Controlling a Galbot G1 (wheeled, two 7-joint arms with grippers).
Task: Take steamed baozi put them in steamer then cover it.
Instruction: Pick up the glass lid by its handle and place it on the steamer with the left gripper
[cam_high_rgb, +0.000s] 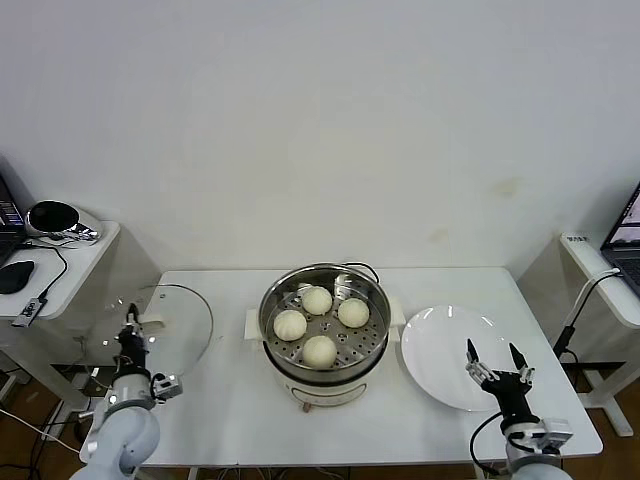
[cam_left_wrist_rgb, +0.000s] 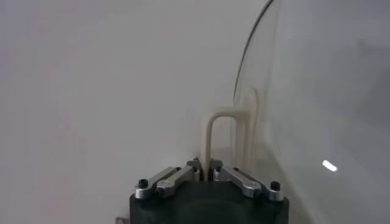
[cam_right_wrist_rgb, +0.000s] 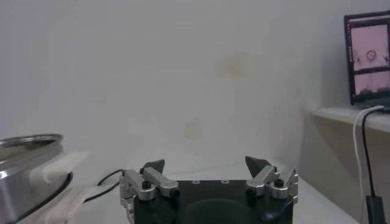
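Note:
The steamer (cam_high_rgb: 270, 345) stands in the middle of the white table, uncovered, with several cream-white baozi (cam_high_rgb: 317, 300) resting on its perforated tray. Its clear glass lid (cam_high_rgb: 180, 320) is at the table's left end, seemingly tilted up. My left gripper (cam_high_rgb: 131, 332) is shut on the lid's cream handle (cam_left_wrist_rgb: 211, 131); in the left wrist view my left gripper (cam_left_wrist_rgb: 207, 173) pinches one leg of that loop, with the glass lid (cam_left_wrist_rgb: 317, 109) beside it. My right gripper (cam_high_rgb: 495, 358) stands open and empty at the near edge of the plate. In the right wrist view my right gripper (cam_right_wrist_rgb: 206, 164) holds nothing.
A bare white plate (cam_high_rgb: 440, 340) lies right of the steamer. The steamer's rim (cam_right_wrist_rgb: 24, 161) shows in the right wrist view. A side table with a mouse (cam_high_rgb: 15, 277) stands at the left. Another with a laptop (cam_high_rgb: 625, 240) and a cable stands at the right.

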